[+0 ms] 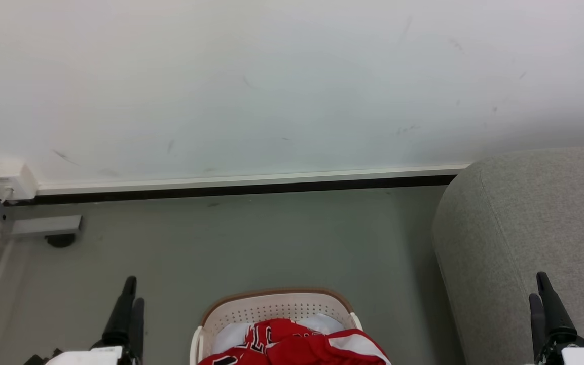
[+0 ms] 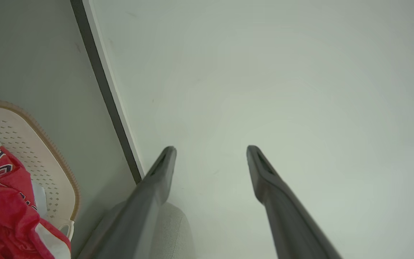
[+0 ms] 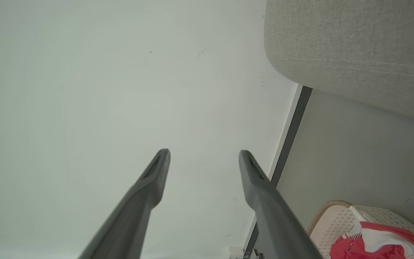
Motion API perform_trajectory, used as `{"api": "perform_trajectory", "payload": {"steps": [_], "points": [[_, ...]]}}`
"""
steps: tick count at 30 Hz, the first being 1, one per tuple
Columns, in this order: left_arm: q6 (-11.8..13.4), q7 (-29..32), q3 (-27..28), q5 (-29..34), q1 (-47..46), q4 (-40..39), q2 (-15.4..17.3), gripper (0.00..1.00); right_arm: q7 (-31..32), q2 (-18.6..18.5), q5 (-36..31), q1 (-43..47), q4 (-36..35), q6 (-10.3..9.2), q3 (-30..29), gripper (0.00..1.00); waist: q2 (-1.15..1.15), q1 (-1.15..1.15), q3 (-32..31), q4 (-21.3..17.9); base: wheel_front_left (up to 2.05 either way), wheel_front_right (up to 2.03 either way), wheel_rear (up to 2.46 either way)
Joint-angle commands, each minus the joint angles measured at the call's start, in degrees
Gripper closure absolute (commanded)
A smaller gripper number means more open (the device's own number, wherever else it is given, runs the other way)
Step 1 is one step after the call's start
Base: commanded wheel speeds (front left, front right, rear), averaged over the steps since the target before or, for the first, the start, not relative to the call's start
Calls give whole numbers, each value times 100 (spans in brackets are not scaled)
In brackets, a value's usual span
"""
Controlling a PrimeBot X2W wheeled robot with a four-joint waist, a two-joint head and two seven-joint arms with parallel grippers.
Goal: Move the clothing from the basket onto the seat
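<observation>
1. On the floor [image 1: 271, 238], at the bottom centre of the head view, stands the basket [image 1: 271, 306]. The seat [image 1: 525, 228] is near it on the robot's right, and I judge this closeness is meant to keep the carry short.
2. The jersey [image 1: 297, 344] lies crumpled in the basket on top of a pale cloth [image 1: 322, 322]. Since it is the uppermost layer, it can probably be pinched from above without dragging the cloth along. None of it is on the seat yet.
3. The left hand [image 2: 211, 148] hovers to the left of the basket. Its fingers point forward at the wall [image 1: 271, 91] and are spread well apart, with nothing between them.
4. The right hand [image 3: 204, 151] mirrors it on the other side, showing against the seat's fabric in the head view. It is just as wide open and holds nothing.
5. Both hands flank the basket without touching it, which looks like a ready pose. I judge the task has barely begun: one hand must next tip downward and inward toward the red fabric.
</observation>
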Motion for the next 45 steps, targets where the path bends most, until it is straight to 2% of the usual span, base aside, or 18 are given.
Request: {"api": "perform_trajectory", "payload": {"steps": [1,21,35,45], "points": [[-19,-73,-13,267,-172,-144,42,0,-73,-51,-168,-111,-176,-1,59,0,0,0,4,4,0,0,0],[-18,-521,-28,2697,-193,-521,62,0,-520,-93,-1904,-105,-450,-3,376,0,0,0,22,53,0,0,0],[246,-794,-351,4537,-184,-623,77,0,-795,-107,-3828,-55,-539,-5,481,0,0,0,13,82,0,0,0],[384,-978,-587,5384,-183,-451,175,0,-973,-109,-4918,1,-468,-5,517,0,0,0,-8,95,0,0,0]]}}
